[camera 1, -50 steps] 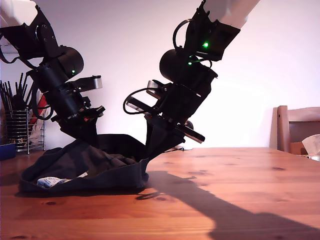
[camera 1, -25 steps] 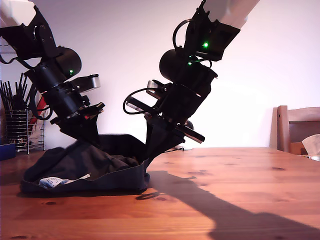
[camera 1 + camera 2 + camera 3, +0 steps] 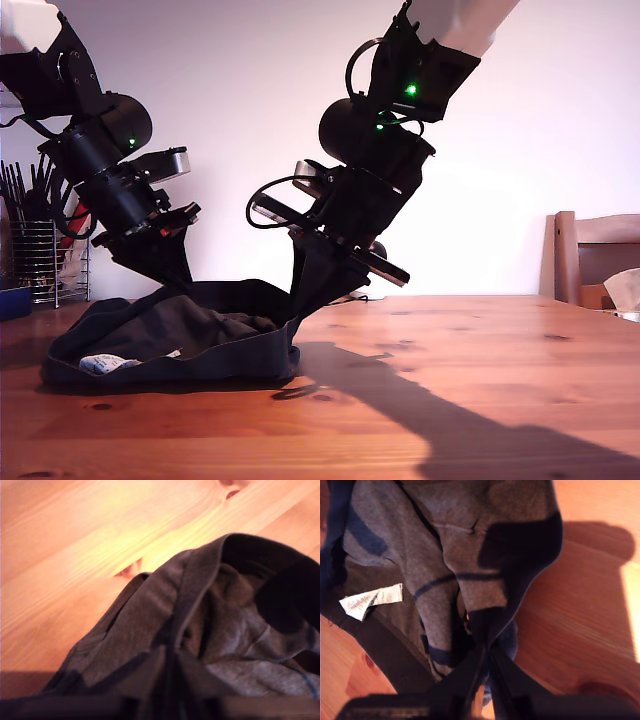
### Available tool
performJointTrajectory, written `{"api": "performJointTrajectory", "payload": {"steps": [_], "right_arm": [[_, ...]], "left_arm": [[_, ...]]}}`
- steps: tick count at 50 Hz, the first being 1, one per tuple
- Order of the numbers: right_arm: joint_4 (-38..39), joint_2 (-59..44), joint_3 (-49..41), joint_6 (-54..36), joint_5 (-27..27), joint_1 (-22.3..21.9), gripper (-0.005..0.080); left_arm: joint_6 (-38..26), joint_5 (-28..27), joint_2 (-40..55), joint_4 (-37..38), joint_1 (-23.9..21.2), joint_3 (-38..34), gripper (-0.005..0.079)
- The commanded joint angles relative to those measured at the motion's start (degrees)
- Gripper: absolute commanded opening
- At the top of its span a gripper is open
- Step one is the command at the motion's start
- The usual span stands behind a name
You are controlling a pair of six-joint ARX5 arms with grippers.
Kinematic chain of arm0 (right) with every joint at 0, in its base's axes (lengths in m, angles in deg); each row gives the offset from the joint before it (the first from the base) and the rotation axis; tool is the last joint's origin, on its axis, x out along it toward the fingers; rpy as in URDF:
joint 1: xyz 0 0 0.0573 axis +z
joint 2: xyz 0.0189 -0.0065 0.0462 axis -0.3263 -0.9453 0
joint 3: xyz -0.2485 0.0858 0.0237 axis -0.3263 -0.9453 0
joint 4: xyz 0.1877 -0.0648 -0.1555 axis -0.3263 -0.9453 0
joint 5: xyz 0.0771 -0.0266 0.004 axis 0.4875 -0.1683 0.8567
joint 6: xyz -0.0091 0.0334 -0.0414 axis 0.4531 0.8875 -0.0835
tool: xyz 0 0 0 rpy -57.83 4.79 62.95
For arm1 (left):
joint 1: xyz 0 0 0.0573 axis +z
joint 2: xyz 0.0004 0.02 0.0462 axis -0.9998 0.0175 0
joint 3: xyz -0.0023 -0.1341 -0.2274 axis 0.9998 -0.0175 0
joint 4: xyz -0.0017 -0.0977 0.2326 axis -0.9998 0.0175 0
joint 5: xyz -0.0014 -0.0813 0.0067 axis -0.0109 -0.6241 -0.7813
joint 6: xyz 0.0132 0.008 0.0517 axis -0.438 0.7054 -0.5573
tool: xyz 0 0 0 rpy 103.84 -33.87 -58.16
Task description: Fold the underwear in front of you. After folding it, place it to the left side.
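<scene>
I see a brown wooden table [image 3: 480, 360], a wire rack [image 3: 40, 262] with black sticks at the exterior view's left, and a wooden chair [image 3: 590, 262] at its right

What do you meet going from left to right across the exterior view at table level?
Utensil rack → underwear → bare wooden table → chair

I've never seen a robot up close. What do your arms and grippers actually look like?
Both arms are matte black, with rounded joint housings, small green lights, looping black cables and white upper covers. A silver camera block sits by each wrist. My first gripper and my second gripper have slim dark fingers.
</scene>
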Motion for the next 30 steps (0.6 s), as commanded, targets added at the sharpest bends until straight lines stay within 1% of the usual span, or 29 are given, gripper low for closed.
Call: {"api": "performJointTrajectory", "payload": {"steps": [1, 8, 15, 23, 26, 30], "right_arm": [[0.2, -1.0, 0.2, -0.1, 0.0, 0.3, -0.0013], [0.2, -1.0, 0.2, -0.1, 0.0, 0.2, -0.0013], [-0.3, -1.0, 0.2, -0.1, -0.1, -0.2, -0.0013], [-0.9, -1.0, 0.2, -0.6, -2.1, -0.5, -0.0013], [-0.9, -1.0, 0.2, -0.7, -3.1, -0.7, -0.0013], [-1.1, -1.0, 0.2, -1.4, -4.0, -1.0, -0.0013]], "left_arm": [[0.1, -1.1, 0.6, -0.5, -0.2, 0.6, -0.0021], [0.0, -1.7, 0.3, 1.4, 0.1, 1.0, -0.0021], [-0.6, -0.4, -0.3, 4.5, 0.3, 2.0, -0.0021], [-0.8, 0.9, -2.7, 5.0, 0.4, 2.4, -0.0021], [-0.8, 1.9, -3.8, 5.2, 0.4, 2.6, -0.0021], [-0.9, 4.6, -4.9, 5.8, 0.4, 2.6, -0.0021]]}}
